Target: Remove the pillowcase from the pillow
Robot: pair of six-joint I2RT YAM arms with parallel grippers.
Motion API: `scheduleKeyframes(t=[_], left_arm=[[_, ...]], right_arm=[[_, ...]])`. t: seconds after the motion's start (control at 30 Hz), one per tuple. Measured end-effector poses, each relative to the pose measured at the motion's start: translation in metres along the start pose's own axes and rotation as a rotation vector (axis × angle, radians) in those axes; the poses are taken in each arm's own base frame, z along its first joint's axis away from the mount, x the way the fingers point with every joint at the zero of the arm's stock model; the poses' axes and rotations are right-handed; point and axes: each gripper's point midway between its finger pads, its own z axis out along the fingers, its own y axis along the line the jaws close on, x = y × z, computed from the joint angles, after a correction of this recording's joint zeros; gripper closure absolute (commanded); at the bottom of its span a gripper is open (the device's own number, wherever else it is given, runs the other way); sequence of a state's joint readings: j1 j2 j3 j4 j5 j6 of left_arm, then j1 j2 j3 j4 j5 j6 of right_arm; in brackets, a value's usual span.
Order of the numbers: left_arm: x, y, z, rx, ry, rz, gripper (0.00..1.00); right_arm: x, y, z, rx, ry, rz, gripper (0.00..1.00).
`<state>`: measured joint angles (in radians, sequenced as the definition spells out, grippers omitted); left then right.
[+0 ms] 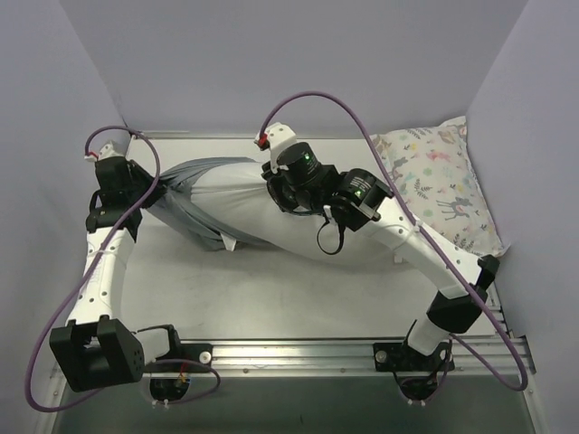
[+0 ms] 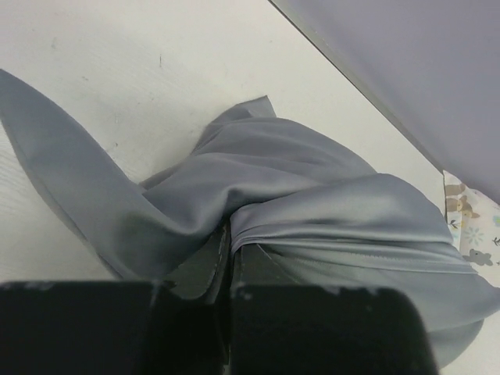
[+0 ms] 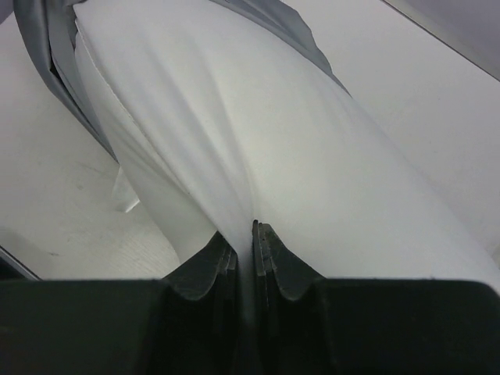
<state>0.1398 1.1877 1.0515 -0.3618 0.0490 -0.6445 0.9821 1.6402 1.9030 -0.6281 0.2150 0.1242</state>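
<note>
White tabletop point(image 1: 271, 298) between pale lilac walls point(image 1: 289, 63) lies before us. At far left our left gripper point(image 2: 230, 250) is clamped on a bunched end of the grey pillowcase point(image 2: 297, 187). Mid-table the white pillow point(image 1: 262, 212) lies half out of that cover, bare end toward the right. Our right gripper point(image 3: 251, 234) pinches a fold of its white cloth. Far right, we see a small animal-print cushion point(image 1: 434, 181) by the walls

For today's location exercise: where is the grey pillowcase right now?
In the top view the pillowcase bunches at the back left, pinched by the left gripper, covering the pillow's left end.
</note>
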Motion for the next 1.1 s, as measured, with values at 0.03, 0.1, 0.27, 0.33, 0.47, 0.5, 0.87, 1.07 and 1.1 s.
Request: scheduleKeyframes(t=[0.03, 0.1, 0.27, 0.33, 0.47, 0.5, 0.87, 1.07, 1.1], left_arm=[[-0.002, 0.001, 0.002, -0.004, 0.001, -0.007, 1.0], [-0.006, 0.006, 0.008, -0.023, 0.003, -0.014, 1.0], [0.0, 0.046, 0.027, -0.168, 0.033, -0.034, 1.0], [0.0, 0.072, 0.029, -0.266, 0.031, -0.037, 1.0], [-0.022, 0.117, 0.023, -0.443, -0.056, -0.03, 1.0], [-0.027, 0.123, 0.02, -0.472, -0.078, -0.024, 1.0], [-0.043, 0.092, 0.0, -0.434, -0.149, 0.112, 1.0], [-0.062, 0.04, -0.015, -0.295, -0.194, 0.186, 0.7], [-0.061, 0.034, -0.015, -0.274, -0.192, 0.192, 0.63]], right_arm=[[-0.002, -0.001, -0.004, -0.002, -0.009, 0.009, 1.0], [-0.006, -0.004, -0.014, -0.003, -0.024, 0.021, 1.0], [-0.012, -0.021, -0.056, 0.001, -0.061, 0.063, 1.0], [-0.014, -0.032, -0.08, 0.009, -0.085, 0.08, 1.0], [-0.017, -0.061, -0.13, 0.057, -0.139, 0.112, 1.0], [-0.021, -0.068, -0.142, 0.071, -0.164, 0.125, 1.0], [-0.047, -0.081, -0.149, 0.139, -0.217, 0.157, 1.0], [-0.05, -0.076, -0.083, 0.201, -0.144, 0.101, 1.0], [-0.046, -0.075, -0.069, 0.204, -0.135, 0.099, 1.0]])
